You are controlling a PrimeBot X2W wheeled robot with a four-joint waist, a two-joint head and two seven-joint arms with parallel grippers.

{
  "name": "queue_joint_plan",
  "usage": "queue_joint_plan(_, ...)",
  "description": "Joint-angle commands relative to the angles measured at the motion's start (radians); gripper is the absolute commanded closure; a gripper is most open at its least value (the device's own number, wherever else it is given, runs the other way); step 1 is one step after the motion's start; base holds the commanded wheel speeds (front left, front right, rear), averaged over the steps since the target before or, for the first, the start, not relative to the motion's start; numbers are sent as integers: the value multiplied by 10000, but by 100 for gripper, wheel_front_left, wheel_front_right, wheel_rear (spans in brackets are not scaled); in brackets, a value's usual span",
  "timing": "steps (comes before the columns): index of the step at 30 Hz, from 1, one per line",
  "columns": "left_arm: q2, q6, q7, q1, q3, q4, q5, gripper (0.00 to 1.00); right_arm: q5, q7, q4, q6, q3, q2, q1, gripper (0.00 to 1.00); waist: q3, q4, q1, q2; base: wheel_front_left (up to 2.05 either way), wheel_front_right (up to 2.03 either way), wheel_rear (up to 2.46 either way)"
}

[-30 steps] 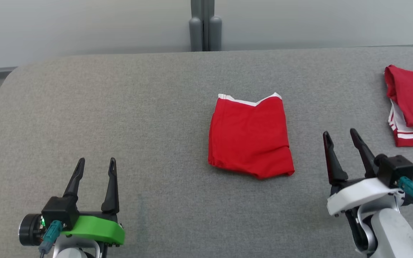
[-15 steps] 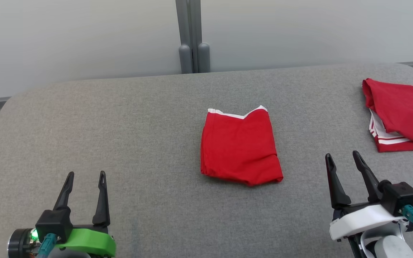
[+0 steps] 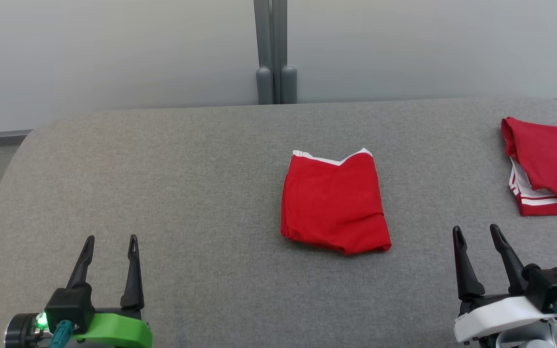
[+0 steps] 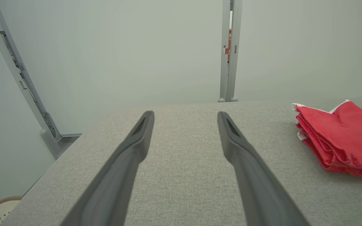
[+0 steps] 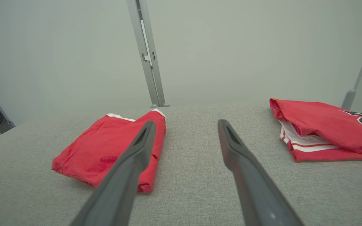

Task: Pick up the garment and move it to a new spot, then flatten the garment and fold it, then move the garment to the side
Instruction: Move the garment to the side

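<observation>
A wide table [image 3: 162, 203] padded in grey cloth takes up most of the space in front of the robot. A pale wall [image 3: 114, 48] stands behind its far edge, and a grey upright post [image 3: 275, 48] rises at the middle of that wall. Toward the table's far right corner lies a red jersey [image 3: 549, 164], loosely folded, with white stripes along its lower layers and dark lettering on top. The folded red garment [image 3: 334, 203] sits near the middle of the table. It is a compact rectangle lying flat, with a thin white edge peeking out along its far side, well apart from the jersey. The left gripper [image 3: 111, 238] hangs over the near left of the table, its fingers spread wide with nothing between them. The right gripper [image 3: 476, 227] stands at the near right, also spread wide and empty, off the folded garment's near right corner and not touching it.
</observation>
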Motion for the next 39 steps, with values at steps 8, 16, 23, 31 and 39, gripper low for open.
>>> queue_joint_plan(8, 120, 30, 2, -27, -70, 214, 45, 0, -231, -28, 17, -10, 38, 46, 83, 0, -5, 103, 0, 0, 0, 0, 0)
queue_joint_plan(16, 207, 111, 2, -71, -26, 241, -90, 0, -272, -28, 53, -10, 84, 80, 92, 0, 0, 157, 0, 0, 0, 0, 0)
queue_joint_plan(23, 251, 159, 12, -27, -8, 257, -217, 0, -311, -28, 52, -11, 110, 76, 112, 0, -25, 147, 0, 0, 0, 0, 0)
queue_joint_plan(31, 279, 137, 164, 48, -53, 204, -432, 0, -354, -28, 35, -11, 124, 73, 124, 0, -38, 171, 0, 0, 0, 0, 0)
queue_joint_plan(39, 316, 189, 298, 130, -75, 114, -537, 0, -324, -28, 82, -11, 97, 68, 148, 0, -32, 201, 0, 0, 0, 0, 0)
